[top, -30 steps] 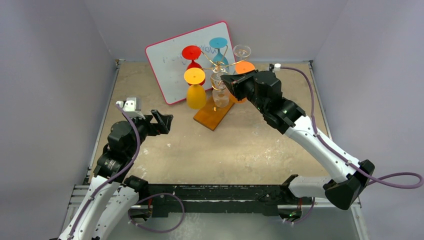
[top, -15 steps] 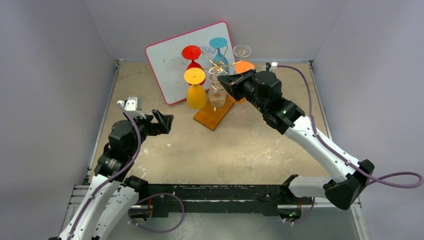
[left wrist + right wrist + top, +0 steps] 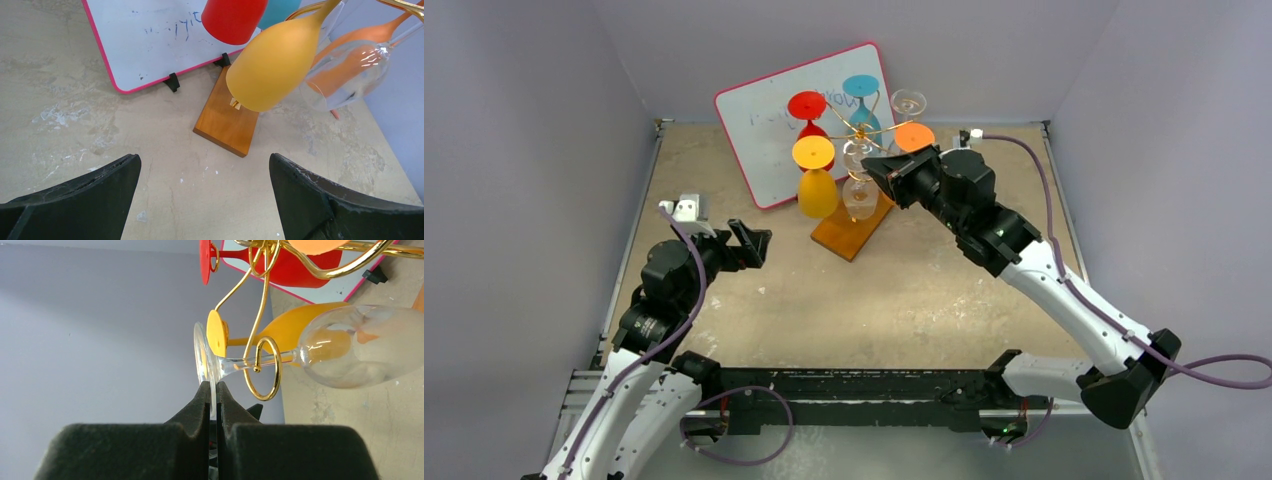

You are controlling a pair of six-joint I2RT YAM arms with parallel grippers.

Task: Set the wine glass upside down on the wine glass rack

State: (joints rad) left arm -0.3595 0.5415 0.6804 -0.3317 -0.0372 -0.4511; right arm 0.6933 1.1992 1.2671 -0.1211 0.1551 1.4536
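Note:
The wine glass rack [image 3: 861, 125] is gold wire on an orange-brown wooden base [image 3: 849, 232], standing at the back centre. My right gripper [image 3: 876, 166] is shut on the foot of a clear wine glass [image 3: 860, 196], which hangs bowl down. In the right wrist view the gripper [image 3: 213, 390] pinches the foot's rim. The clear wine glass [image 3: 360, 345] has its stem passing through a gold scroll loop [image 3: 265, 367]. My left gripper [image 3: 754, 243] is open and empty, well above the table and left of the rack. In its wrist view [image 3: 204, 159] the base [image 3: 227, 120] lies ahead.
Red [image 3: 807, 105], blue [image 3: 860, 86], yellow [image 3: 815, 180], orange [image 3: 913, 135] and another clear glass [image 3: 908, 102] hang on the rack. A pink-framed whiteboard [image 3: 764, 130] leans behind it. Grey walls enclose the table on three sides.
My right gripper has carried the clear glass slightly toward the front, and its wrist has shifted. The left arm has not moved.

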